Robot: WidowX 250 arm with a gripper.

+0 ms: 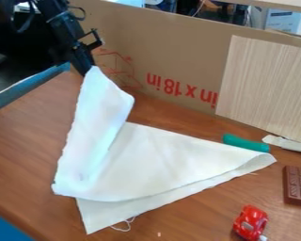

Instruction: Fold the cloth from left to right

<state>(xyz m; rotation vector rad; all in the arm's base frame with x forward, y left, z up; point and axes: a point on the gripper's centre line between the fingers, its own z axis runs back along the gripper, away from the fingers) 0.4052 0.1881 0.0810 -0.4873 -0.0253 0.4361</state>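
At the upper left the black gripper point(89, 69) hangs over the table's back left part, shut on the top corner of the white cloth point(159, 162). From there the cloth's left part rises as a steep raised flap, its lower end resting near the front left. The rest lies on the wooden table, spread to the right in a roughly triangular shape with a doubled edge at its right tip. A lower layer sticks out along the front, with loose threads by its front edge.
A green cylindrical object point(246, 143) lies behind the cloth's right tip, beside a whitish strip point(287, 143). A brown chocolate-bar-like block point(296, 186) and a red toy car point(250, 222) are at the right. Cardboard point(178, 52) and a wood-grain panel point(266, 84) stand along the back.
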